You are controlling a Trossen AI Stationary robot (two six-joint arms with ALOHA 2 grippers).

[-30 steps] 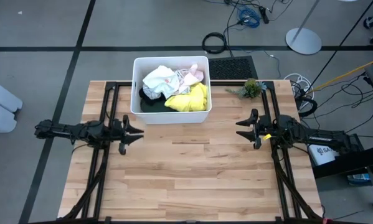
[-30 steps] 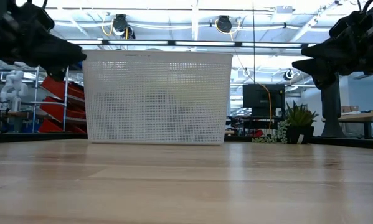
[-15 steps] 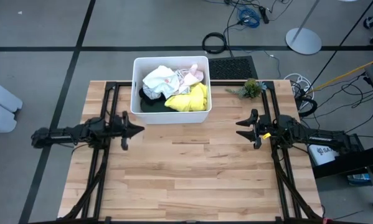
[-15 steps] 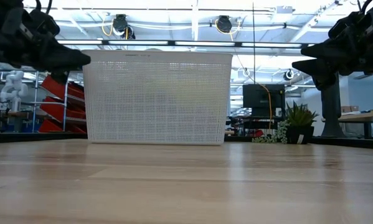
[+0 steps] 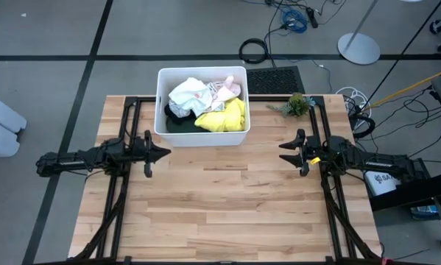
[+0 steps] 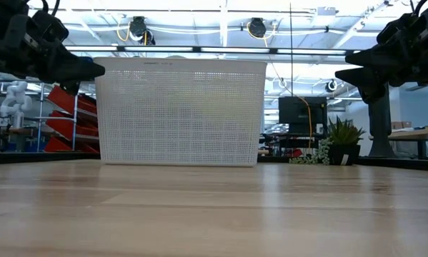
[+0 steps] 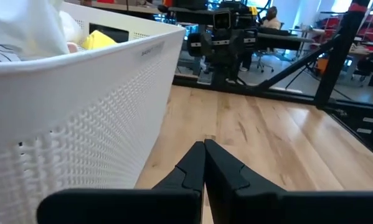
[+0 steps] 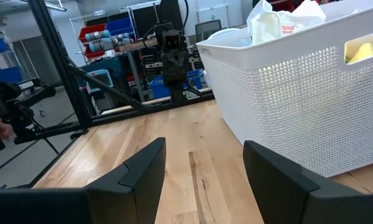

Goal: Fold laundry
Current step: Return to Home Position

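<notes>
Toward the far edge of the desk [image 5: 235, 213], the white bin [image 5: 202, 138] held all the laundry [image 5: 205, 107] that we could see: a yellow garment [image 5: 221, 118], a white patterned garment [image 5: 189, 93] and a dark garment [image 5: 177, 121] lay heaped inside it, and no cloth lay on the bare wood. We therefore judged the folding still to be done. The left end effector [image 5: 164, 154], its fingers pressed together on nothing, hovered just beside the bin's near left corner without touching it. The right end effector [image 5: 283, 152], its fingers spread and empty, hung near the bin's near right corner but apart from it. Both were raised off the wood and pointed inward, facing each other across the desk. The laundry lay inside the bin walls, on the far side of the line between the two end effectors, and was touched by neither.
</notes>
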